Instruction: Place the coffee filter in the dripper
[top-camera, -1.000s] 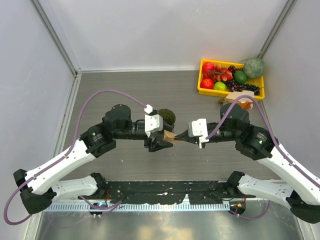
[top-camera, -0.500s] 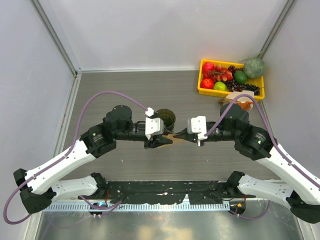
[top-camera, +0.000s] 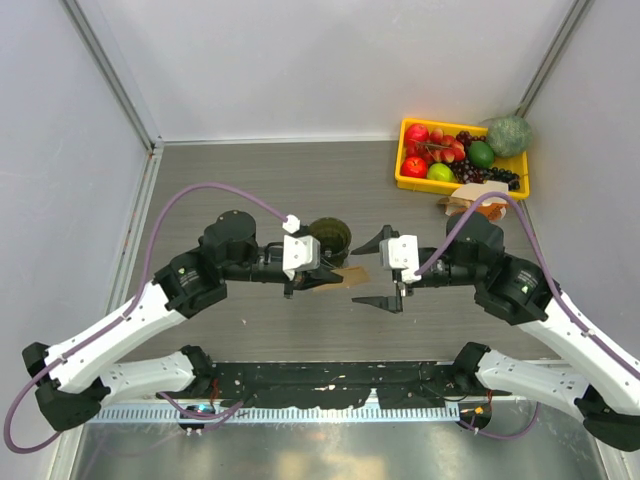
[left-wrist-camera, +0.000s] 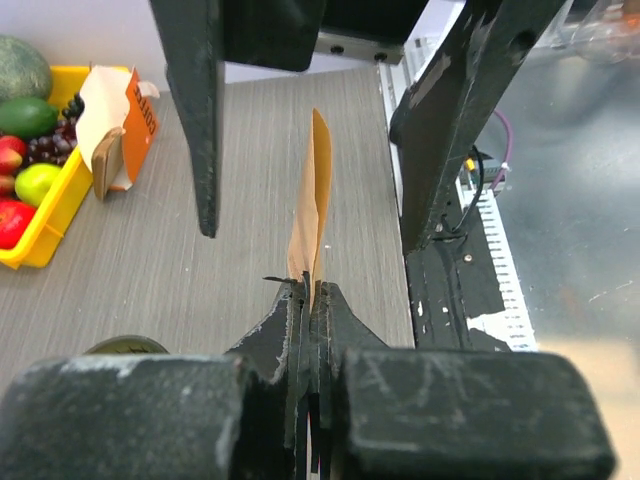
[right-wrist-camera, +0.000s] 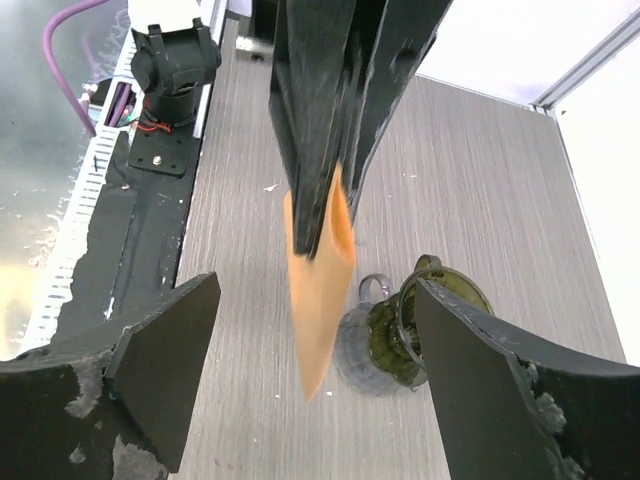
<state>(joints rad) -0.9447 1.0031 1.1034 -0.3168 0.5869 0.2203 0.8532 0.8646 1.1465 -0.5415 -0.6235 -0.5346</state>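
Observation:
The coffee filter (top-camera: 340, 277) is a flat tan paper cone held above the table. My left gripper (top-camera: 320, 281) is shut on its left end. In the left wrist view the filter (left-wrist-camera: 312, 205) stands edge-on from the closed left gripper (left-wrist-camera: 309, 292). My right gripper (top-camera: 368, 274) is open, its two fingers spread either side of the filter's free end without touching it. The right wrist view shows the filter (right-wrist-camera: 322, 290) hanging between the open right gripper (right-wrist-camera: 314, 320) fingers. The dark olive dripper (top-camera: 329, 238) sits on a clear glass jug just behind the filter; the right wrist view shows the dripper (right-wrist-camera: 420, 325) with its handle.
A yellow tray (top-camera: 402, 182) of fruit stands at the back right, with a green melon-like ball (top-camera: 508, 135) beside it. An orange and white paper packet (top-camera: 478, 204) lies in front of the tray. White walls close the back and sides.
The right gripper has opened and let go of the filter. The left gripper has shut on it. The left arm has drawn slightly left with the filter.

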